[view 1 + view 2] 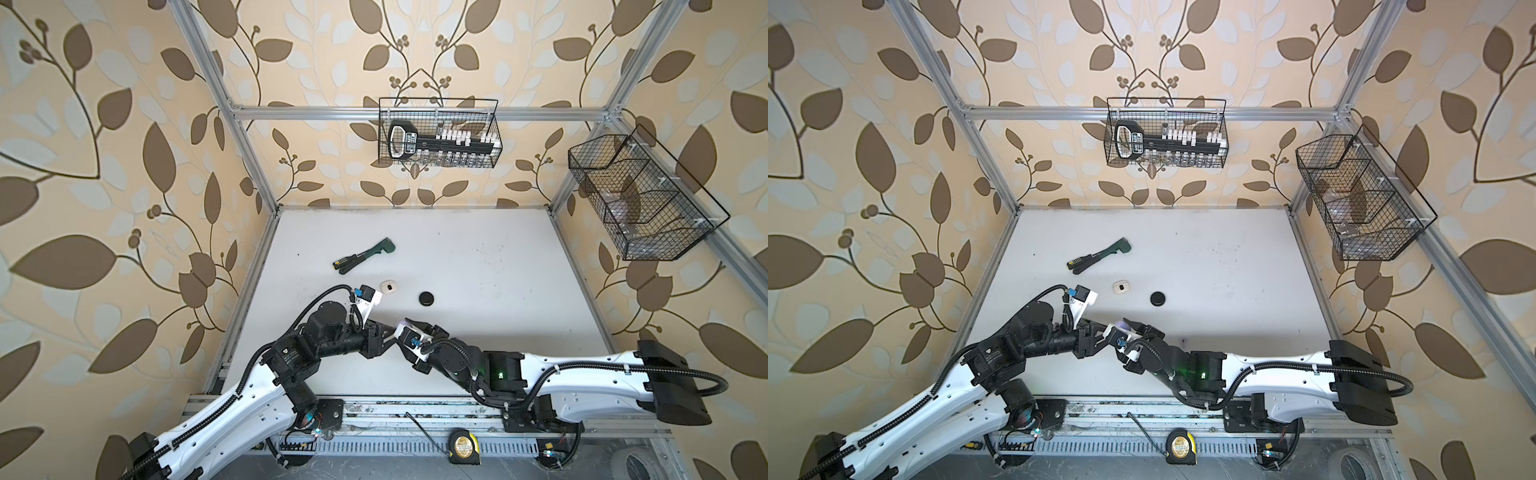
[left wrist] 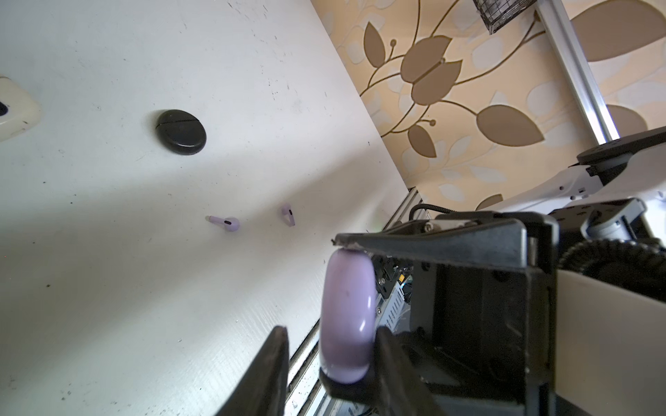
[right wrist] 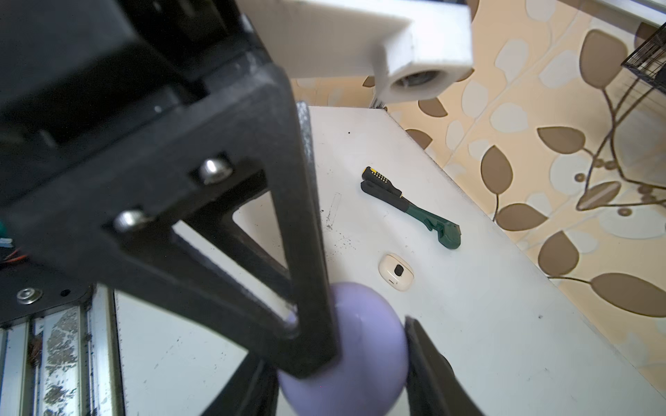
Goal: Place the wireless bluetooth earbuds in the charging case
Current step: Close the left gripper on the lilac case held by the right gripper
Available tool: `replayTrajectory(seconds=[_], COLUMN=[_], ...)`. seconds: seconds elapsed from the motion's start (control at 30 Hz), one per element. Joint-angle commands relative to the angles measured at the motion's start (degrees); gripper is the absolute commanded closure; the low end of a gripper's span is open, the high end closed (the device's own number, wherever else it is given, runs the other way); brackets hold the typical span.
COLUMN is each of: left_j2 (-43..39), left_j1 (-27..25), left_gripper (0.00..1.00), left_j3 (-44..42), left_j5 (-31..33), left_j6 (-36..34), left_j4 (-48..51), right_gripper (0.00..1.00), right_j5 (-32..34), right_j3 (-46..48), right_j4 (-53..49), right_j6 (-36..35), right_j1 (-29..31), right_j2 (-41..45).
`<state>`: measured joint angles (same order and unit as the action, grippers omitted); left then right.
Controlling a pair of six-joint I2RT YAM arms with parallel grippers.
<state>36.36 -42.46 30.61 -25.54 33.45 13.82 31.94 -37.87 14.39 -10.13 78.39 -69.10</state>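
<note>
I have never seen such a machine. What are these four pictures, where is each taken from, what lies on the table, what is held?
A robot's left arm and right arm reach over a table. Two pictures look down from above; two come from wrist cameras. On the table lie a white case, a black case, green pliers and two lilac earbuds. The right tool, its two-fingered end, grips a lilac case; the left tool straddles it, one finger not touching.
</note>
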Motion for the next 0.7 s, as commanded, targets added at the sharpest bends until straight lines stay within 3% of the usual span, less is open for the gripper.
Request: replayTrajectory(seconds=[0.0, 0.47, 0.67], left_j2=[-0.3, 1.2, 1.6], left_j1=[-0.5, -0.9, -1.3], left_gripper=[0.60, 0.58, 0.62], left_j3=[0.2, 0.0, -0.8], left_j5=[-1.9, -4.4, -5.2], left_j6=[-0.4, 0.1, 1.0], left_j4=[-2.6, -4.7, -7.4], right_gripper=[0.72, 0.71, 0.71], right_j5=[1.1, 1.7, 0.9], right_j3=[1.0, 1.4, 1.7], right_j4=[1.4, 2.8, 3.5], right_j6=[-0.9, -1.1, -0.3], right_j1=[0.4, 0.8, 0.8], right_j2=[0.6, 0.7, 1.0])
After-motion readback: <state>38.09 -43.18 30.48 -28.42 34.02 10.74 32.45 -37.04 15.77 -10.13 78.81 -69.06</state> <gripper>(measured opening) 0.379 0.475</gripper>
